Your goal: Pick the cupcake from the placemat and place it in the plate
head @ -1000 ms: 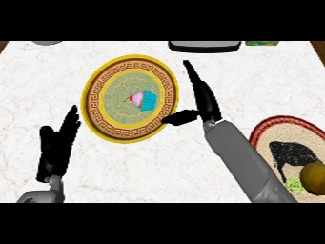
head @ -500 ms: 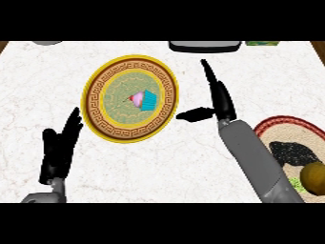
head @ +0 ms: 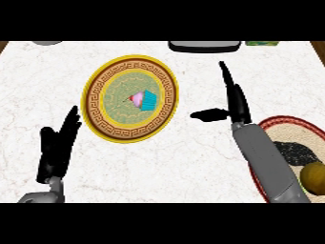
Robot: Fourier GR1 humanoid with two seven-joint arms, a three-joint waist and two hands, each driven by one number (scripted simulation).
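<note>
The cupcake (head: 143, 99), pink on top with a blue wrapper, lies tipped on its side in the middle of the yellow patterned plate (head: 98, 123). My right hand (head: 234, 102) is open to the right of the plate, fingers straight and thumb out, apart from its rim. The round woven placemat (head: 284, 131) with a red border lies at the lower right, partly hidden behind my right forearm. My left hand (head: 58, 147) rests open at the lower left, fingers up, just beside the plate's lower left rim.
On the placemat lie a dark patch (head: 296, 152) and a round yellow-brown object (head: 316, 178). At the counter's far edge stand a dark tray-like object (head: 203, 46), a green item (head: 262, 44) and a grey object (head: 48, 43). Wooden edges show at both far corners.
My right hand has drawn away to the right from the plate's rim and now stands clear of it. The cupcake, plate and left hand have not moved.
</note>
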